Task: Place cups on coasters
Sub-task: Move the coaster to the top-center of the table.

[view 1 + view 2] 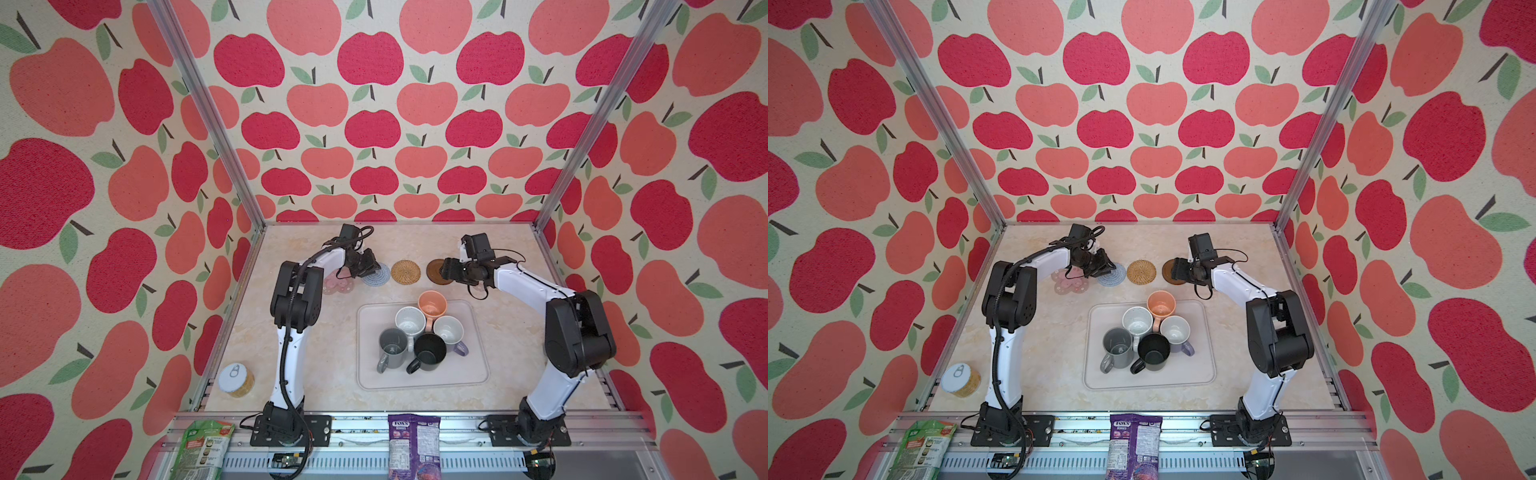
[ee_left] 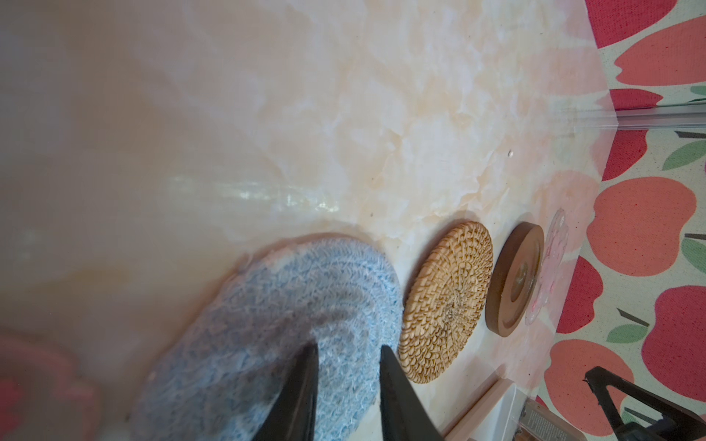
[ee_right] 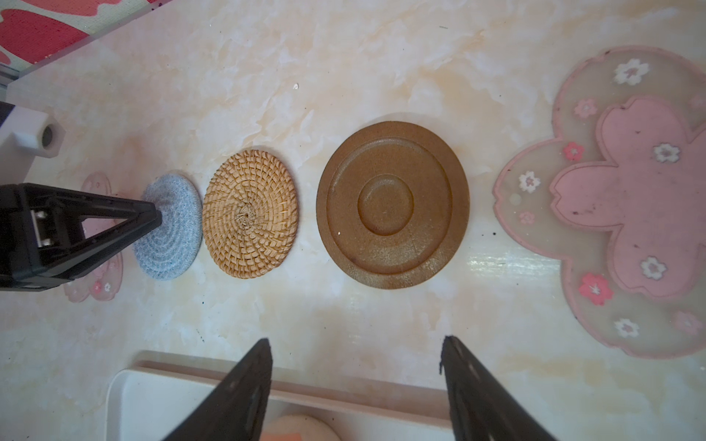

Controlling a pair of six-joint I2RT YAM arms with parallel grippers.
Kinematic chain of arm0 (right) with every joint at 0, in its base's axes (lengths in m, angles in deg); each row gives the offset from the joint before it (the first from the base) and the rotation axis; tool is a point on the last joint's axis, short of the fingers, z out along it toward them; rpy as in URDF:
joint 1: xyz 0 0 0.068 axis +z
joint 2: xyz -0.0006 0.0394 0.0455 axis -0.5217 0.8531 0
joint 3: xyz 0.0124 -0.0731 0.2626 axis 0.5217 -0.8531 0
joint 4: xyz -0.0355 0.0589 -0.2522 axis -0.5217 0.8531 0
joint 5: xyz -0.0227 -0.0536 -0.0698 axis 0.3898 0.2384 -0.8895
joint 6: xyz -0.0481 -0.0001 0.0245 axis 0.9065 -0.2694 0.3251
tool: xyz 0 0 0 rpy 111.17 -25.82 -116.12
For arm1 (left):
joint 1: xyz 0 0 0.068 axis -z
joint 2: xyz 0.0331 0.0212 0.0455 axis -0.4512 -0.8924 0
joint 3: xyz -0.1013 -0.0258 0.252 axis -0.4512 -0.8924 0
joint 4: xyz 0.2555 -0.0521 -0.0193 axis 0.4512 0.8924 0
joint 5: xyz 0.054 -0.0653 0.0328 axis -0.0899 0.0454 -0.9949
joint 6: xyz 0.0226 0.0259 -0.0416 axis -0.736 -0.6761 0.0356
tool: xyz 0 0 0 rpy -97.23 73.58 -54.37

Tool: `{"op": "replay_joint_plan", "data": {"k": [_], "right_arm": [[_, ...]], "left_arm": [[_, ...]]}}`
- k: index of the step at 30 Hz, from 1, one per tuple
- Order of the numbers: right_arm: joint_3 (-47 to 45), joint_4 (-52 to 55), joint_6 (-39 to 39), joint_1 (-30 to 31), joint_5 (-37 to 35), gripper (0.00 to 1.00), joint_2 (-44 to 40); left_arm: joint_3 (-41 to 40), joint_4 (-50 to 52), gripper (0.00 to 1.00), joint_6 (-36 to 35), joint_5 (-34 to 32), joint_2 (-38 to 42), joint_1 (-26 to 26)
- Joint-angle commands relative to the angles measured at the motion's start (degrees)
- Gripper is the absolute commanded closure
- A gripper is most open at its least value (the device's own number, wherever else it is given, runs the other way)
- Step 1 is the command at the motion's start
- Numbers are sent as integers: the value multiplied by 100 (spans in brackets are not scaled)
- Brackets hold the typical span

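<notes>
Crowding together on the tray (image 1: pixel 469 370), all five cups (image 1: pixel 410 321) are risking knocks once one is being lifted. The right gripper (image 3: pixel 355 340) is gaping wide, empty; the left gripper (image 2: pixel 347 345) is standing narrowly parted on the grey-blue coaster (image 2: pixel 282 290), possibly pinching it askew.

you see three walls (image 1: pixel 374 124) printed with red and pink apples and green leaves on cream. silver metal posts (image 1: pixel 212 120) stand in the back corners. the tabletop (image 1: pixel 332 332) is glossy pale marble pattern, and it reflects soft light.
</notes>
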Motion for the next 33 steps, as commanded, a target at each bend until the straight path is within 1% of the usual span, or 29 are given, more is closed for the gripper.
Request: {"op": "replay_joint_plan", "data": {"k": [1,7,14,20,29,33], "right_arm": [[-108,19,-77,-24,-26,27,-273],[-138,12,-69,-25,-48,27,-318],[-133,44,-8,-24,-102,27,-334],[-130,27,-42,-24,-87,27,-330],[-185,39,4,-24,-158,27,-389],[-203,38,1,-25,-157,27,-385]], "left_arm": [[-35,881,69,-223,-545,-201,38],[214,1061,69,-358,-730,-281,27],[275,919,68,-369,-631,-186,10],[542,940,68,-291,-582,-307,1],[729,951,68,-186,-535,-506,25],[738,918,68,-156,-515,-463,51]]}}
